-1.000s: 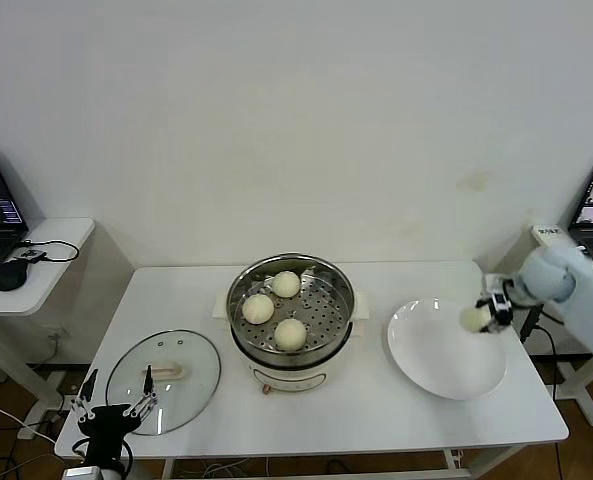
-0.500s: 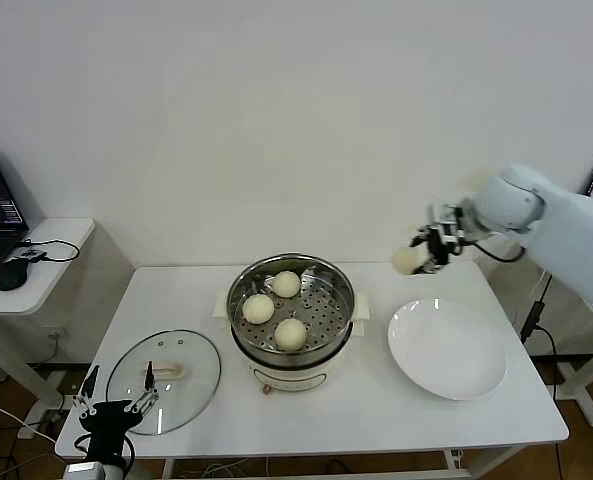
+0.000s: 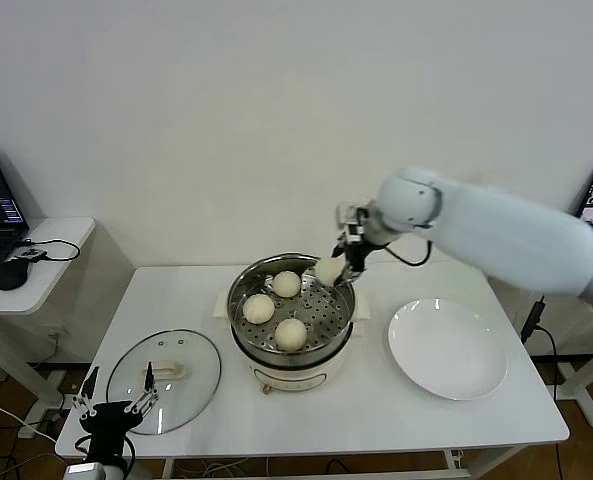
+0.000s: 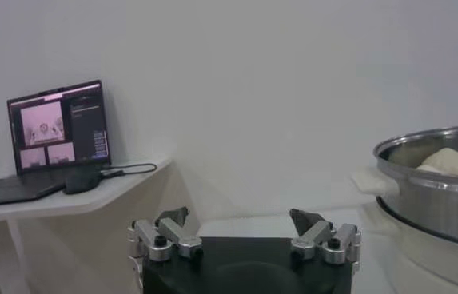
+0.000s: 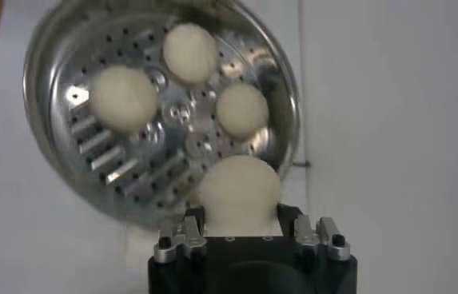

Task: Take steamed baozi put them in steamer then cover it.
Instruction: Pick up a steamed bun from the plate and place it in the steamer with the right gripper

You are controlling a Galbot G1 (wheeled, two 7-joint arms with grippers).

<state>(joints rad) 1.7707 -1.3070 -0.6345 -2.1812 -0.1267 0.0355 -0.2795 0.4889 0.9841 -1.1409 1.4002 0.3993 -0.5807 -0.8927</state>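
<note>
From my remote station I can read no text, label, brand, number or sign anywhere in these views. The open black laptop [image 4: 57, 136] on the white side table [image 4: 69, 196] shows lit windows on its screen, but I cannot make out any lettering there. The shiny round stainless-steel steamer pot [image 3: 291, 300] carries no marking I can read.

Cream-white baozi [image 3: 330, 270], shiny silver perforated steamer [image 3: 276, 350], white plate [image 3: 447, 349]

Plain white wall [image 3: 276, 120], side desk [image 3: 36, 262]
</note>
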